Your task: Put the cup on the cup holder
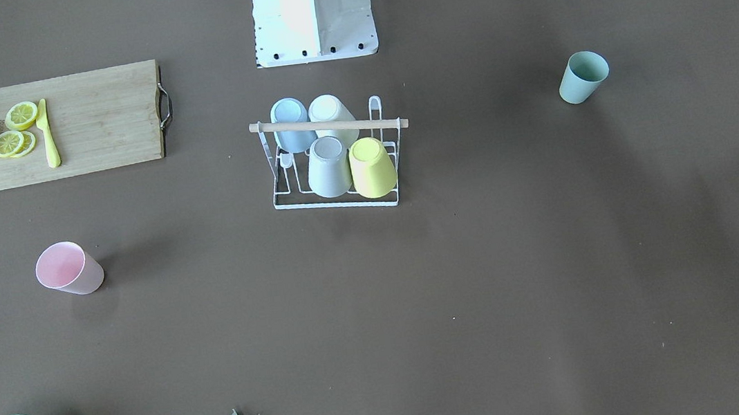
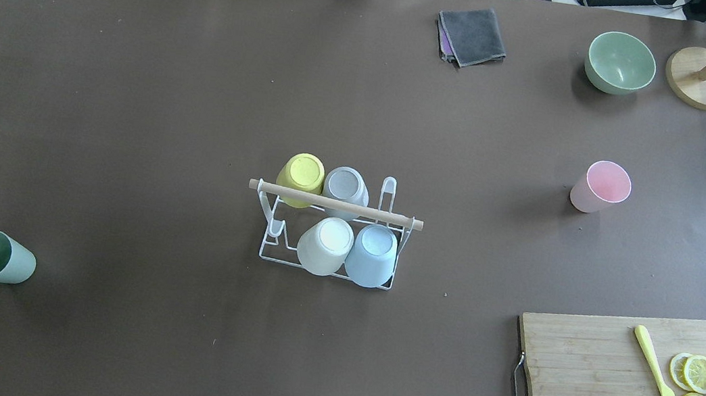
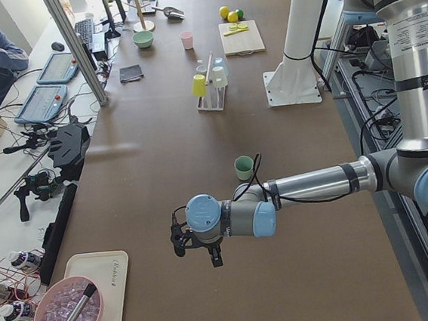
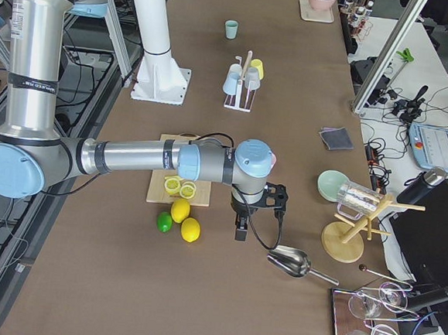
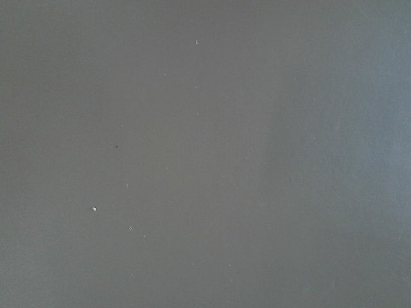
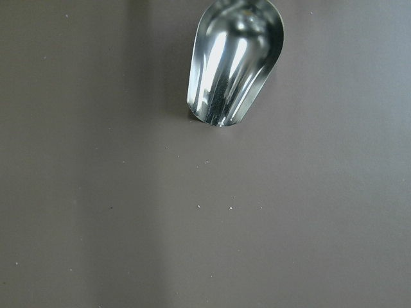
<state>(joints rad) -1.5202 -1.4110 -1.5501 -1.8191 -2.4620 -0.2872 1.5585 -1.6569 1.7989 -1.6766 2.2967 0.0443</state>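
Front view: I see the white wire cup holder with a wooden rod (image 1: 374,124) at mid-table, carrying four upturned cups. A pink plastic cup (image 1: 69,269) and a pale green plastic cup (image 1: 583,76) stand upright, well apart from it. Left side view: the left gripper (image 3: 199,254) hangs over the brown table (image 3: 154,166). Right side view: the right gripper (image 4: 260,221) hangs near a shiny steel scoop (image 4: 288,261). Both grippers' jaws stand open.

place: robotics lab | signs: teach pendants (image 3: 57,68), aluminium frame post (image 3: 75,45)
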